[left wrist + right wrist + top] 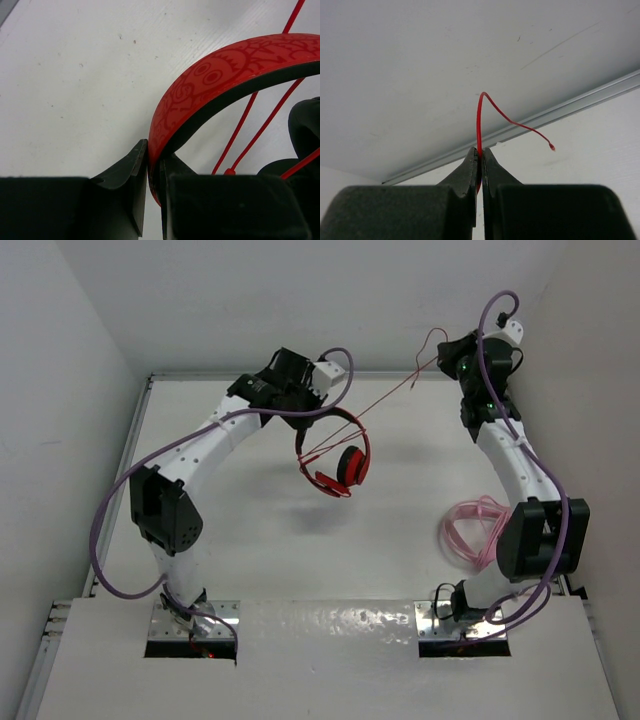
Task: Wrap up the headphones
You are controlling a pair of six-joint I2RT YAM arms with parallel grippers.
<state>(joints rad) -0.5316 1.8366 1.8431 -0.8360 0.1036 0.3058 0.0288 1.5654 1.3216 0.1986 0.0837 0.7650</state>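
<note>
The red headphones (pixel 338 466) hang in the air over the middle of the table, earcups down. My left gripper (pixel 154 155) is shut on their red, black-lined headband (pixel 220 80); in the top view that gripper (pixel 305 418) sits just above them. Their thin red cable (pixel 390 395) runs taut from the headphones up to the right, and strands of it cross the left wrist view (pixel 240 135). My right gripper (pixel 480 152) is shut on the cable (pixel 479 120) close to its free end, which curls off to the left. It is held high near the back right corner (pixel 447 355).
A pale pink coiled cable bundle (pixel 470 530) lies on the table beside the right arm's lower link. White walls enclose the table on the left, back and right, with a metal rail (pixel 560 112) along the wall's foot close to the right gripper.
</note>
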